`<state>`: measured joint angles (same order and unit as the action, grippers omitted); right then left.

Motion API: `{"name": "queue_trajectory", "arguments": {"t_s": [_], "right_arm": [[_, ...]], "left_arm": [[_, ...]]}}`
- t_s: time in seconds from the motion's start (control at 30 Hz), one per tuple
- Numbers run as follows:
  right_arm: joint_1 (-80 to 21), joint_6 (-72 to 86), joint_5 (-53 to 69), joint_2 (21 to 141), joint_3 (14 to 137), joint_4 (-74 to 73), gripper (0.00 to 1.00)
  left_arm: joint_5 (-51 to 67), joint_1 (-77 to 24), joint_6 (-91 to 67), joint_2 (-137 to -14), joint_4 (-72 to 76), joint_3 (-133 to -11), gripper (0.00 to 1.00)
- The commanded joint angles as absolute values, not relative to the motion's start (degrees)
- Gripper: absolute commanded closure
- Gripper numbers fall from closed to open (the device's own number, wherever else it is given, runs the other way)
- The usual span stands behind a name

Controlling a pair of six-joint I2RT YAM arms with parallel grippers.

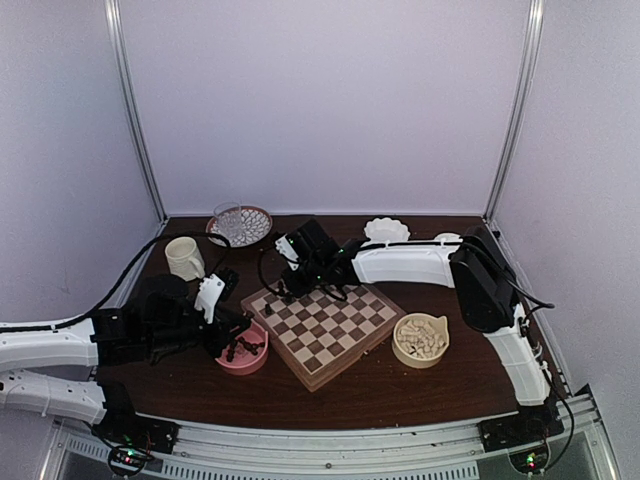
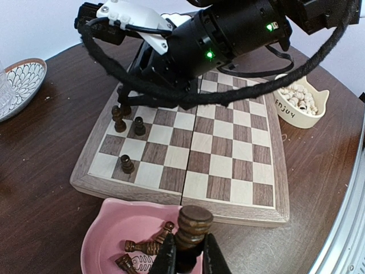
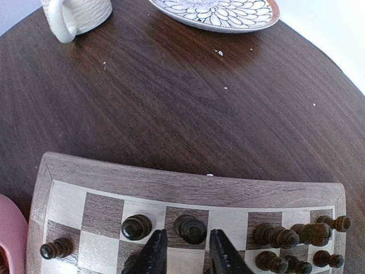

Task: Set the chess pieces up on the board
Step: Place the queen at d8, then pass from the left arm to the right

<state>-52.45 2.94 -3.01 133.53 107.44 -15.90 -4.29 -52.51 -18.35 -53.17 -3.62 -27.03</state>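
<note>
Gripping, left gripper (image 2: 188, 256): we are clamping a dark piece (image 2: 194, 224) upright over the pink bowl (image 2: 102, 220).
Board (image 2: 239, 212): sitting at 2 o'clock of it.
Right gripper (image 3: 187, 251): jaws parted beside a standing piece (image 3: 190, 228).

Top external: high behind near edge of table (image 1: 420, 395), looking down on all of it. Left wrist: close, from pink bowl (image 2: 108, 220) rightward across board (image 2: 228, 165). Right wrist: close over board's far edge — faces table's far-left corner. Board shared by all three.

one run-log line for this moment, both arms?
left gripper: shut on dark piece above pink bowl | right gripper: open at standing piece, board edge row
</note>
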Motion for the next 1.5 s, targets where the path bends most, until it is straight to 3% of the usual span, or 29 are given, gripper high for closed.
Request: {"name": "queue_trajectory", "arguments": {"t_s": [0.0,0.4,0.6,0.83,1.07,1.2,1.37,1.47], "right_arm": [[-52.1,2.8,-3.3,134.0,108.6,-16.9,0.69],[-52.2,1.0,-0.2,124.3,108.4,-19.8,0.68],[-52.8,2.7,2.9,114.4,101.5,-17.9,0.66],[-55.0,-0.1,14.6,106.2,92.3,-17.6,0.67],[-66.3,-14.0,-1.5,95.3,81.6,-22.8,0.57],[-68.0,-11.9,-6.8,89.4,70.6,-10.8,0.56],[-68.1,-21.9,-8.1,86.1,53.1,9.2,0.47],[-68.0,-21.6,-8.6,85.5,51.8,7.4,0.44]], "left_arm": [[-4.7,-52.6,-17.7,-53.4,-2.3,-28.4,0.99],[-4.7,-52.6,-17.7,-53.6,-2.3,-28.5,0.99],[-4.2,-52.6,-17.6,-54.8,-2.6,-29.1,0.99],[-0.3,-52.6,-16.7,-56.3,-3.3,-30.2,0.99],[1.9,-52.6,-15.4,-61.9,-3.6,-32.0,1.0],[4.0,-52.6,-14.1,-66.5,-2.9,-33.7,1.0],[6.5,-52.6,-11.7,-76.0,-7.1,-42.4,1.0],[7.5,-52.6,-12.1,-82.3,-6.2,-47.3,1.0]]}}
